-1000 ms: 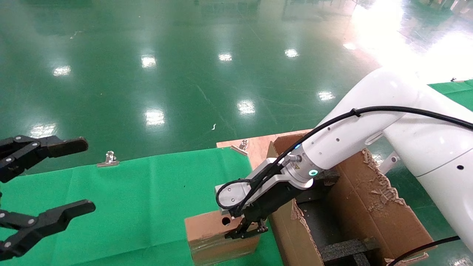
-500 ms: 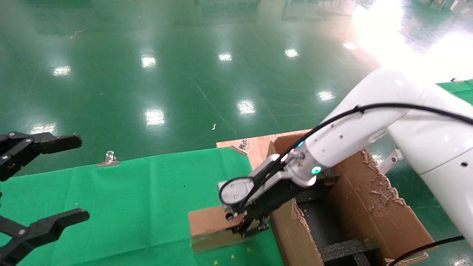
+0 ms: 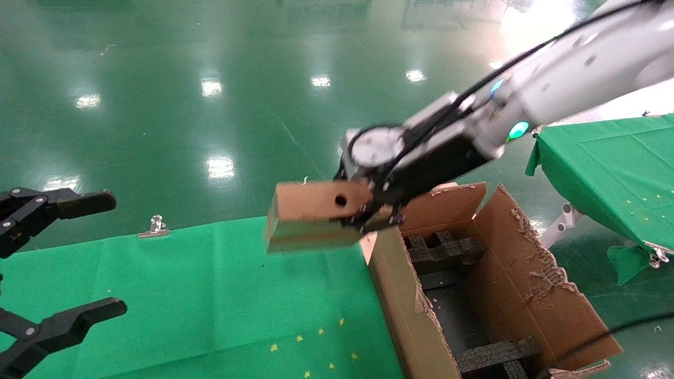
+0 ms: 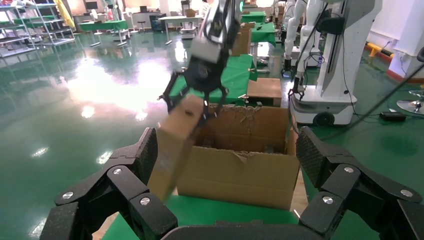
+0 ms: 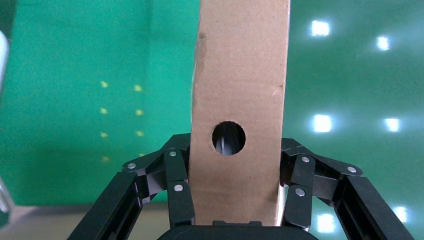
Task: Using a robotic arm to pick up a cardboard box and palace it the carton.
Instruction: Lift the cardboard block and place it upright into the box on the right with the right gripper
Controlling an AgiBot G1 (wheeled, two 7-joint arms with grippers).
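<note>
The cardboard box (image 3: 316,216) hangs in the air above the green-covered counter (image 3: 184,295), clamped between my right gripper's (image 3: 376,213) jaws, just beside the carton's (image 3: 474,295) near flap. My left gripper (image 3: 52,268) hovers well apart, jaws wide open.

Bright overhead lamps, glare spots on glossy floor (image 3: 221,105), seemingly motion-blurred arm (image 3: 553,79)

The right robotic arm (image 3: 568,73) reaches in from the upper right, raised above the table, its wrist angled down and leftward. Its gripper (image 3: 363,210) has the jaws clamped on the cardboard box (image 3: 313,216), held aloft. The left gripper (image 3: 52,263) hangs parked at the left edge, jaws spread wide.
</note>
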